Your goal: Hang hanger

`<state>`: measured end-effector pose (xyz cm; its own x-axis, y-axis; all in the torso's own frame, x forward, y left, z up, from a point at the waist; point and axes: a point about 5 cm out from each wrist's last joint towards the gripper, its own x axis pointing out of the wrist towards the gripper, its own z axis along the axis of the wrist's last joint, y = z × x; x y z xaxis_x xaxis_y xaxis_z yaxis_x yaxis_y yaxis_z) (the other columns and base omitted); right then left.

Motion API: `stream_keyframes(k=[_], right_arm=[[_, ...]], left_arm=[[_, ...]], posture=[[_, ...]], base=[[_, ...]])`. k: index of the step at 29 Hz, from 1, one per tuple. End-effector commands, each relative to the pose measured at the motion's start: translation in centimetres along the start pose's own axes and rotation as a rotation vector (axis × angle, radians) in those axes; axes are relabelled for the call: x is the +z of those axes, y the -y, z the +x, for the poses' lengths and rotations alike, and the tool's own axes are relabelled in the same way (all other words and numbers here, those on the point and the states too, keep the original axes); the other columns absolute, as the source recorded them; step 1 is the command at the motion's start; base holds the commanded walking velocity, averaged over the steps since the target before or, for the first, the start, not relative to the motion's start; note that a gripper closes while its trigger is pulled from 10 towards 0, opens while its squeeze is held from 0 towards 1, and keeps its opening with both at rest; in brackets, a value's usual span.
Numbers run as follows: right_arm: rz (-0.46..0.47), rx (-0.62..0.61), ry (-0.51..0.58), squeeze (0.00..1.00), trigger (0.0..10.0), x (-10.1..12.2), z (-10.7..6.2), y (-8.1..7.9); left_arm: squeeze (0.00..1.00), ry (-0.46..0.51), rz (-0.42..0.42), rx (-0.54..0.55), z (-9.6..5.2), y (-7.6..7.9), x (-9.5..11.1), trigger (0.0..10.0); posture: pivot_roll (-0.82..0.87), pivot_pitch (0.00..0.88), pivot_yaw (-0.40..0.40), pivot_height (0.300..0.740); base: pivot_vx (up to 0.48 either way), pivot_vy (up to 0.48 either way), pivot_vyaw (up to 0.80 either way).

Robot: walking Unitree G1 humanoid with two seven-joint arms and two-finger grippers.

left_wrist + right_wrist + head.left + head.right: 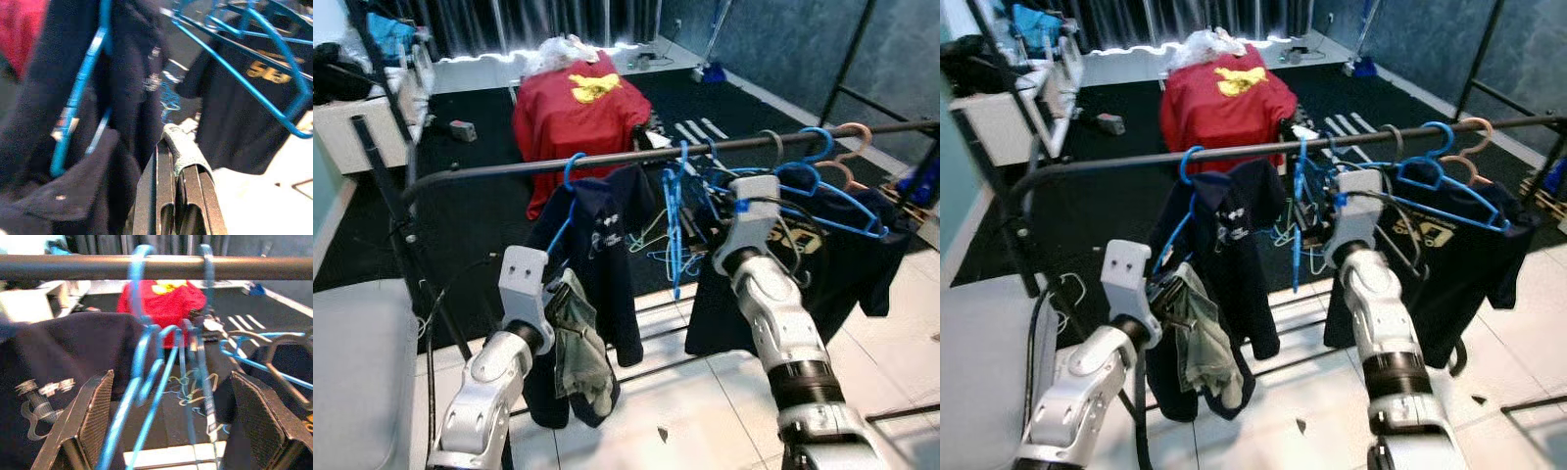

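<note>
Right arm is up at the rail [607, 157], the dark clothes bar running across in front of the robot, and the right gripper [183, 416] has its two black fingers spread wide with blue hangers [161, 362] dangling in the gap between them, touching neither pad as far as I can see. Those hangers hook over the rail near its middle, a bunch of thin blue wire ones [675, 211] hanging empty. Just beside them, toward the robot's left, a navy shirt [607, 245] with white print hangs on its own blue hanger [570, 171], hook over the bar. Off to the right a black shirt with gold lettering [822, 259] hangs on another blue hanger [832, 201], with a couple of tan hooks [852, 137] next to it on the rail. Down low, the left gripper [183, 166] is closed tight on a strip of grey-green cloth [183, 149]; from the head views that is a crumpled grey-green garment [578, 348] drooping from the fingers, sitting right against the hem of the navy shirt. Beyond the rack, on the dark floor mat, a red cloth with a yellow emblem [578, 103] is draped over something bulky. White tiles [705, 401] lie under the rack.
</note>
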<state>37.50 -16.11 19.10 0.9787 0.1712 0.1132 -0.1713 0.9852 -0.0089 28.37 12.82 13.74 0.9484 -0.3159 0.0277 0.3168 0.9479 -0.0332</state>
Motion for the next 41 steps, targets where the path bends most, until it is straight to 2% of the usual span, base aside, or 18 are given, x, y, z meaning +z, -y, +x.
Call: stream_keyframes(k=[1,9,12,22,30,35,41], right_arm=[[0.013,-0.003,-0.014,0.00,10.0,-0.3,0.4,0.2],[0.024,0.024,-0.019,0.00,10.0,0.5,1.8,0.1],[0.021,0.065,0.015,0.00,10.0,1.9,2.6,-0.4],[-0.010,0.085,0.087,0.00,10.0,3.6,3.1,-0.9],[-0.029,0.081,0.150,0.00,10.0,4.8,2.5,-1.0],[-0.044,0.066,0.138,0.00,10.0,3.7,1.2,-1.3],[-0.041,0.061,0.137,0.00,10.0,3.5,0.9,-1.3]], left_arm=[[0.00,-0.016,0.016,-0.004,-0.5,-0.3,0.0,10.0],[0.00,-0.030,0.045,-0.007,-1.3,-0.8,0.1,10.0],[0.00,-0.033,0.050,0.010,-1.9,-1.3,0.3,10.0],[0.00,-0.037,0.052,0.015,-2.4,-1.4,0.5,10.0],[0.00,-0.035,0.051,-0.003,-2.1,-1.1,0.7,10.0],[0.00,-0.032,0.052,-0.024,-1.7,-0.9,0.8,10.0],[0.00,-0.032,0.053,-0.028,-1.6,-0.8,0.9,10.0]], posture=[[0.03,0.104,0.011,0.740],[0.05,0.154,0.018,0.740],[0.05,0.171,0.012,0.740],[0.06,0.177,0.017,0.740],[0.05,0.167,0.026,0.740],[0.05,0.149,0.034,0.740],[0.04,0.138,0.037,0.740]], base=[[0.000,0.000,0.00],[0.000,0.000,0.00],[0.000,0.000,0.00],[0.000,0.000,0.00],[0.000,0.000,0.00],[0.000,0.000,0.00],[0.000,0.000,0.00]])
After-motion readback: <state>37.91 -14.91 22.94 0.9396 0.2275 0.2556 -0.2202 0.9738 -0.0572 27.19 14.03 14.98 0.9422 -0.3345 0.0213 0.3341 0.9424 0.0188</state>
